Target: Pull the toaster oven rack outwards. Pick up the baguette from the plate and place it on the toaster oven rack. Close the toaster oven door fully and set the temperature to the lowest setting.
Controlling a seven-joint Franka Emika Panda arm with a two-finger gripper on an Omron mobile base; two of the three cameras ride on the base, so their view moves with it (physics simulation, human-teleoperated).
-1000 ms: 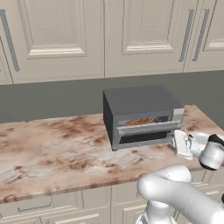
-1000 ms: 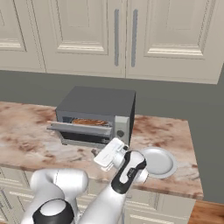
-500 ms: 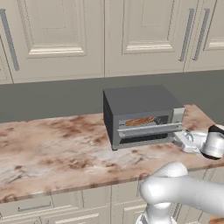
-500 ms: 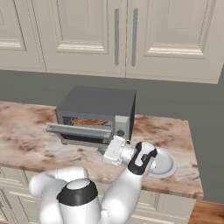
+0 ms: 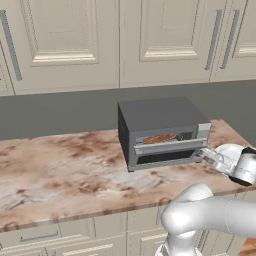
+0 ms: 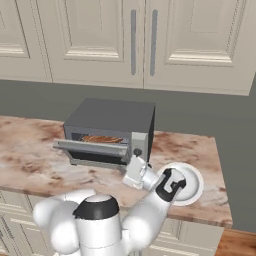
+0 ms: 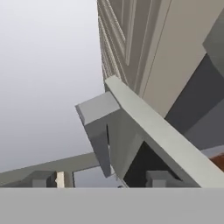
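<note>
From the left base view, the toaster oven [image 5: 162, 132] sits on the marbled counter [image 5: 60, 165] under the cream cabinets [image 5: 115, 42]. Its door [image 5: 167, 146] hangs partly open, tilted outward, and the baguette [image 5: 160, 138] lies inside, on the rack as far as can be seen. The gripper [image 5: 202, 156] is at the door's right end, just beside the oven's front corner. The plate [image 5: 231, 150] shows behind the wrist.

From the right base view, the door [image 6: 90, 148] again stands ajar, with the baguette [image 6: 102, 140] visible in the gap above it. The gripper [image 6: 133, 172] is low at the oven's right front corner, below the knobs [image 6: 138, 145]. The plate [image 6: 192, 182] lies bare on the counter, right of the oven [image 6: 110, 131].

In the hand view, the door's edge [image 7: 153, 131] crosses slantwise very close. The finger tips [image 7: 159, 178] stand apart, the jaws open with nothing held.
</note>
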